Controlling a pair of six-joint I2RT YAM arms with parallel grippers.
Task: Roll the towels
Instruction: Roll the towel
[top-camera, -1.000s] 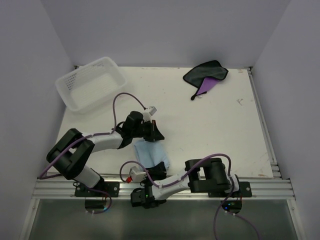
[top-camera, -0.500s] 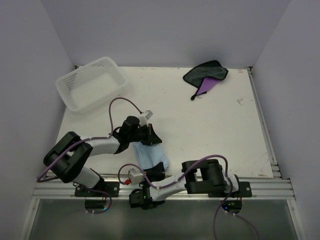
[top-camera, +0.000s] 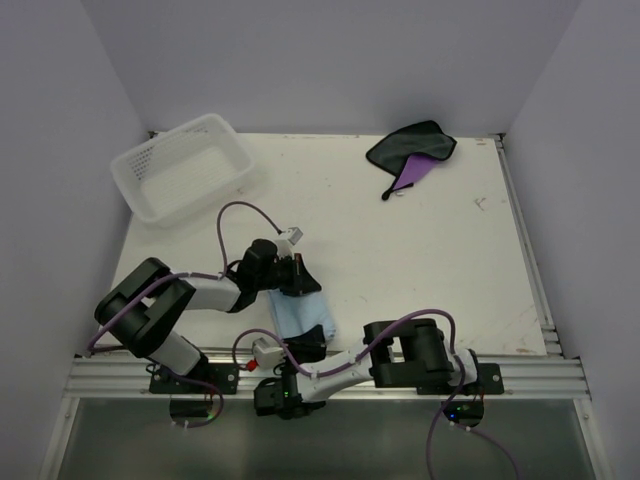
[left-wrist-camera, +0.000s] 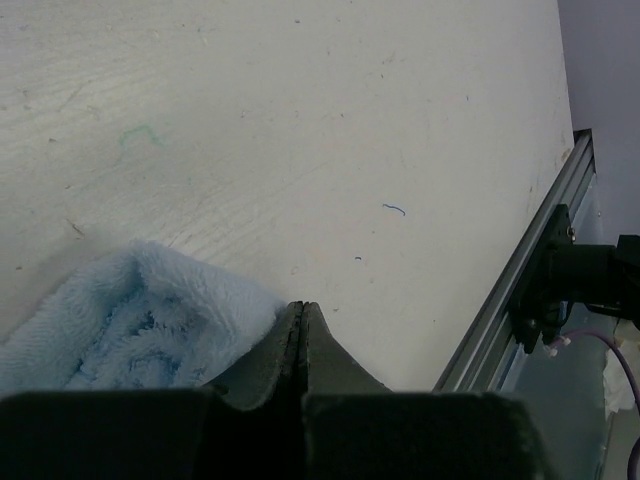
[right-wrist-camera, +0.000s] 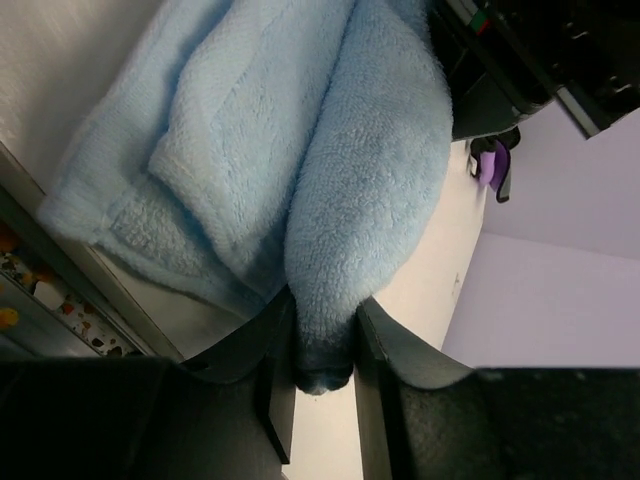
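Observation:
The light blue towel (top-camera: 300, 316) lies partly folded near the table's front edge, between the two grippers. My left gripper (top-camera: 304, 284) is shut with nothing in it, its tip (left-wrist-camera: 302, 310) at the towel's (left-wrist-camera: 130, 320) far edge. My right gripper (top-camera: 314, 346) reaches in from the near side. A thick rolled fold of the towel (right-wrist-camera: 350, 170) sits between its jaws (right-wrist-camera: 322, 330) and touches both fingers. The purple towel with the dark grey face (top-camera: 412, 152) lies crumpled at the back right, far from both arms.
A white lattice basket (top-camera: 180, 165) stands at the back left corner. The metal rail (top-camera: 330, 375) carrying the arm bases runs along the table's near edge, right beside the blue towel. Bare tabletop (top-camera: 430, 260) stretches to the right.
My left gripper has moved nearer the front edge, down to the blue towel's far edge. The right wrist has shifted slightly left, still at the towel's near side.

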